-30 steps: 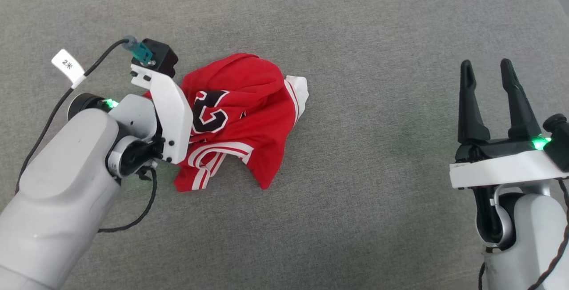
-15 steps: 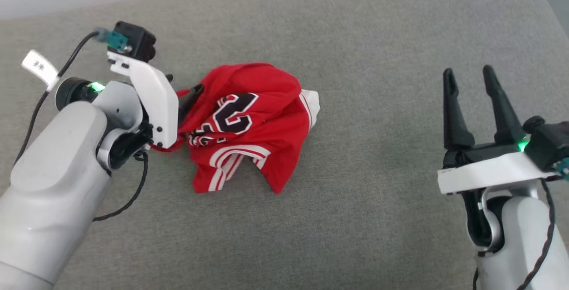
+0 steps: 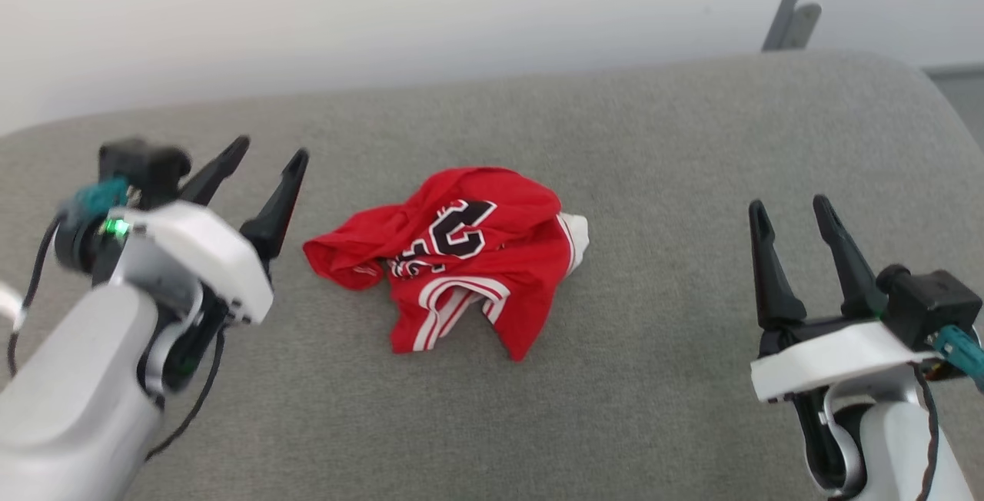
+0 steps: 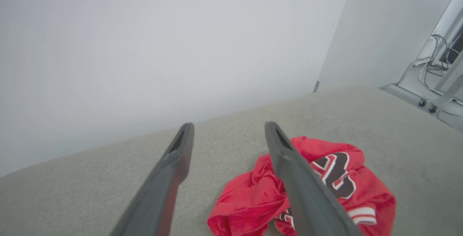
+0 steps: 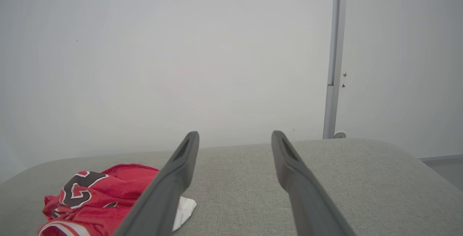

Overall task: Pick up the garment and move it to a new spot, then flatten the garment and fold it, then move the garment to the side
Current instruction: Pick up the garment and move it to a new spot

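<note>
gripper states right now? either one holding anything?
Left gripper: open, holding nothing; the garment lies ungripped beside it.
Right gripper: open, holding nothing.

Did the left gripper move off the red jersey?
Yes. The left gripper pulled back leftward from the red jersey; grey cushion shows between them.

The garment [image 3: 469,255] is thin, soft, crumpled red cloth on a matt, coarsely woven grey cushion [image 3: 653,140], and the left tool [image 3: 273,147] and right tool [image 3: 789,203] have smooth, matt dark plastic fingers [image 3: 771,286] on white shells.
</note>
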Motion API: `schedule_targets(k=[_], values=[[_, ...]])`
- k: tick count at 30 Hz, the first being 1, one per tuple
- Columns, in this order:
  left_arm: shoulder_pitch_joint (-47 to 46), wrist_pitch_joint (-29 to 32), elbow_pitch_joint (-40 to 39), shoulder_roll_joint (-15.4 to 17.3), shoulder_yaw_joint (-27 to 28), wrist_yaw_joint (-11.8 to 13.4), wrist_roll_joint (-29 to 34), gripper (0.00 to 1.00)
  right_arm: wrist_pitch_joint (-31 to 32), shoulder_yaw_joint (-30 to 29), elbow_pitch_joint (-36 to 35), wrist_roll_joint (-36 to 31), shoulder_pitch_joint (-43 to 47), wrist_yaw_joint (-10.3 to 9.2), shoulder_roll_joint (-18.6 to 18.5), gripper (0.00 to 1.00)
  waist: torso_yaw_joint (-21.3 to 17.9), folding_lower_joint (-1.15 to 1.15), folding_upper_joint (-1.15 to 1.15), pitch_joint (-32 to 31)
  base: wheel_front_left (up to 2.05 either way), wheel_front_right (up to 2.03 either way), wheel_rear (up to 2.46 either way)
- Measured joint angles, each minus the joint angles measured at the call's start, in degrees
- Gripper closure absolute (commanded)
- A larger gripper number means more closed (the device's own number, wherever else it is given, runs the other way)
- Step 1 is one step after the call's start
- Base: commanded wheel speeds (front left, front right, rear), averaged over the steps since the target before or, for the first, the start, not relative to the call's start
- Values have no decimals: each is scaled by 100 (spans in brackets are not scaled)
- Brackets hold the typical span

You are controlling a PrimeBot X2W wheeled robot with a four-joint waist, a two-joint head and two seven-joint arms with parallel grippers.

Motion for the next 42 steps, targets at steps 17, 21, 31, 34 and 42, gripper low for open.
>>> schedule_targets(k=[17,21,31,34,42], values=[[2533,-1349,-1838,560,946,1158,8,0,52,-185,-144,14,586,0,-80,0,540,0,0,-626,0,0,0],[2978,-1380,-2054,561,1220,1215,78,0,46,-203,-170,-3,645,0,-82,0,620,0,0,-667,0,0,0],[3879,-1386,-2321,-60,2259,954,601,0,-55,-272,-80,-11,704,0,-146,0,633,0,0,-698,0,0,0],[4092,-1386,-2327,-275,2538,775,835,0,-65,-282,-29,-14,734,0,-163,0,607,0,0,-699,0,0,0],[4406,-1386,-2184,-890,3162,304,1192,0,-166,-221,97,-57,738,0,-254,0,502,0,0,-685,0,0,0]])
